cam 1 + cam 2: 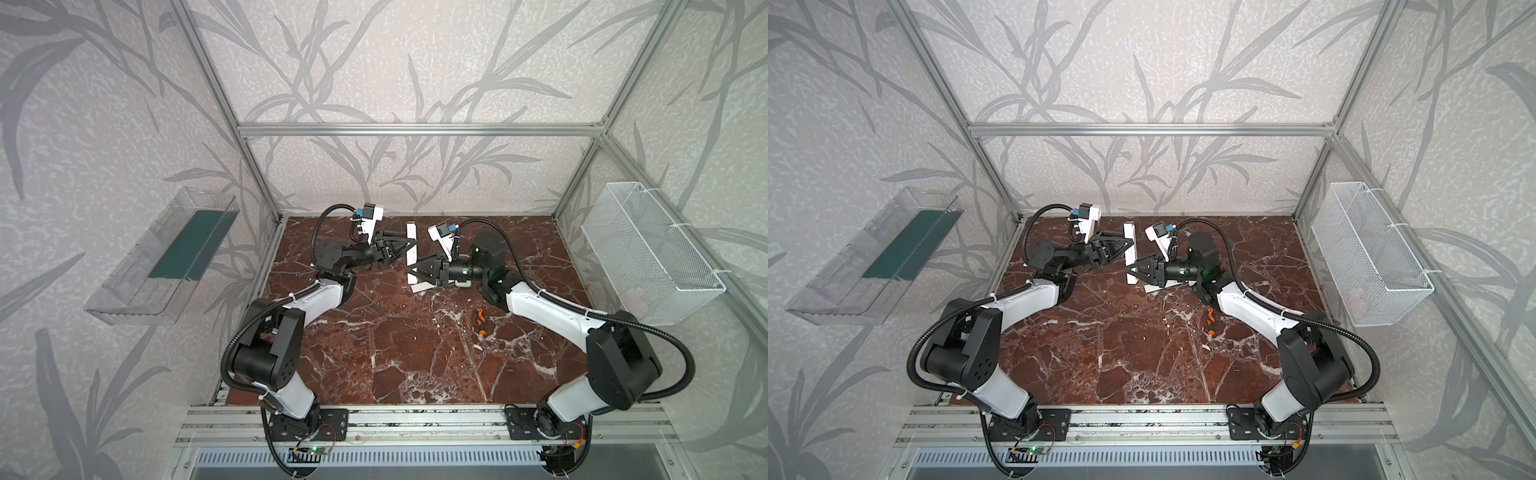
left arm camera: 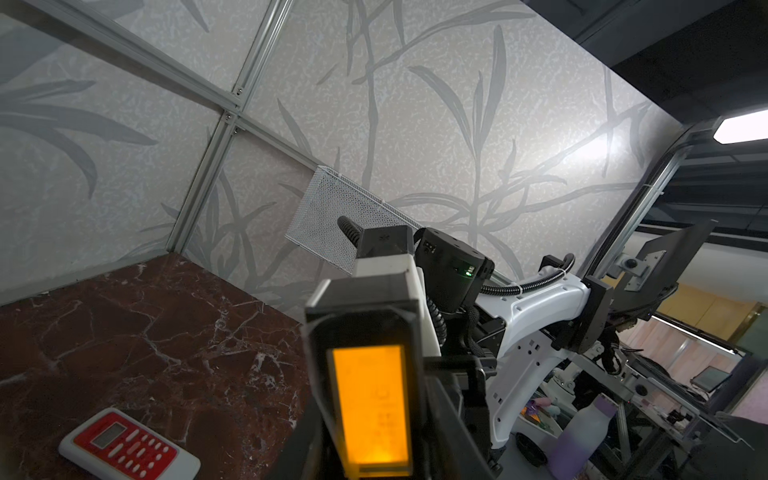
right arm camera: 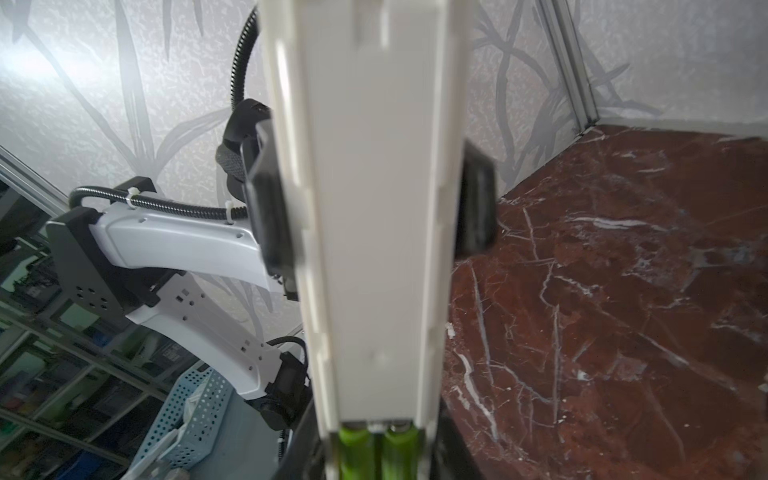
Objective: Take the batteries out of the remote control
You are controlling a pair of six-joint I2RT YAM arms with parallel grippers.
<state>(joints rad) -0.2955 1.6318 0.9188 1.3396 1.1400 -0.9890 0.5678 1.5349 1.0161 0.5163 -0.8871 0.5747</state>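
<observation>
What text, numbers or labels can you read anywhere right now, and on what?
No text is readable.
White remote, lit orange display: faint symbols, too blurred to read.
Red remote, buttons and small screen: markings too small to read.

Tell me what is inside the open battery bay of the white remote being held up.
Two lime-green batteries lie side by side in the bay of the white remote. Their far ends leave the picture, and its white back covers anything beyond.
</observation>
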